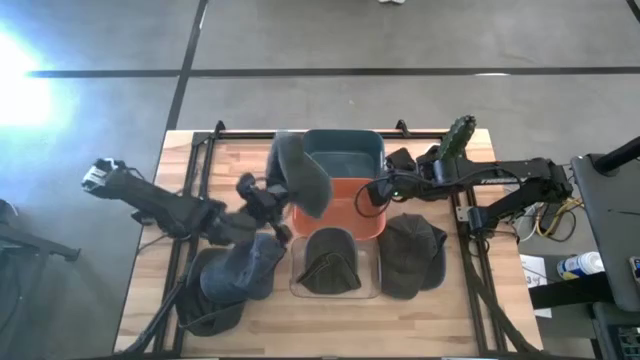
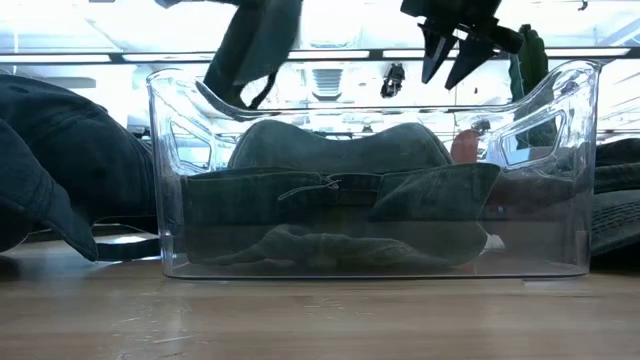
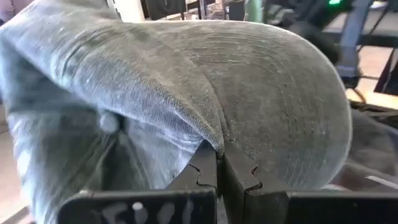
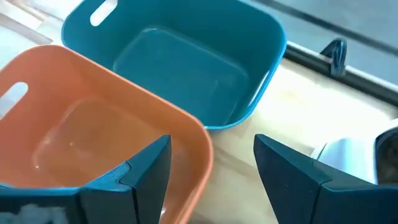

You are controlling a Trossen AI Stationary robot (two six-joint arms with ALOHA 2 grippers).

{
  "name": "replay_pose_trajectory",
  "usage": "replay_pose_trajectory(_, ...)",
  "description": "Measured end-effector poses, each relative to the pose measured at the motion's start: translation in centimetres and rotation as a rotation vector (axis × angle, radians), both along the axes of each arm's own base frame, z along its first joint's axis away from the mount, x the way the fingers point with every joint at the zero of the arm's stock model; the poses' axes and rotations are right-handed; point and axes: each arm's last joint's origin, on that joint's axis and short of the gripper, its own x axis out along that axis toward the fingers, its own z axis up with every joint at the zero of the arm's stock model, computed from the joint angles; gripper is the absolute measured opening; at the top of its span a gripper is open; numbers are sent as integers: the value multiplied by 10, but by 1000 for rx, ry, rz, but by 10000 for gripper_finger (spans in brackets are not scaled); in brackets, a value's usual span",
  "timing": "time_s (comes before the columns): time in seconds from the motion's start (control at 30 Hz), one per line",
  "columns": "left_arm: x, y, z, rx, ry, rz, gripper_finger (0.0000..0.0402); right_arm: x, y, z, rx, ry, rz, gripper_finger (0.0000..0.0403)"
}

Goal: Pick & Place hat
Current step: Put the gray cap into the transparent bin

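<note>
Counting across the wooden bench (image 1: 420,310), there are three tubs and at least four hats: a blue tub (image 1: 345,157), an orange tub (image 1: 352,205) and a clear tub (image 1: 335,290), with one hat (image 1: 300,175) in the air, one olive hat (image 1: 330,265) inside the clear tub, another olive hat (image 1: 412,255) lying right of it, and a dark pile of hats (image 1: 235,280) below the left end effector (image 1: 272,205). That left end effector is clamped together on the lifted hat, a grey-green cap of soft ribbed cloth with rows of stitching on its curved brim, hanging just above the near-left edge of the blue tub. The right end effector (image 1: 372,192) hovers beside the orange tub with its fingers apart, holding nothing.
</note>
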Motion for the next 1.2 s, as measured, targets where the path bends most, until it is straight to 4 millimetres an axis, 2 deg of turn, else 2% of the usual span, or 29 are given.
replay_pose_trajectory(0.23,48,-43,-7,47,115,-63,0,-14,-7,12,-23,43,119,226)
replay_pose_trajectory(0.43,83,-79,-6,-17,174,-110,0,-30,-10,22,12,56,224,226)
replay_pose_trajectory(0.57,102,-105,-18,-17,237,-124,0,-40,-9,26,13,56,264,226)
replay_pose_trajectory(0.77,121,-132,-53,23,418,-100,0,-47,-8,26,34,73,289,226)
replay_pose_trajectory(1.0,135,-141,-100,124,657,-43,0,-47,-7,25,38,80,293,226)
replay_pose_trajectory(1.2,143,-150,-135,168,780,-79,0,-47,-7,23,39,87,294,226)
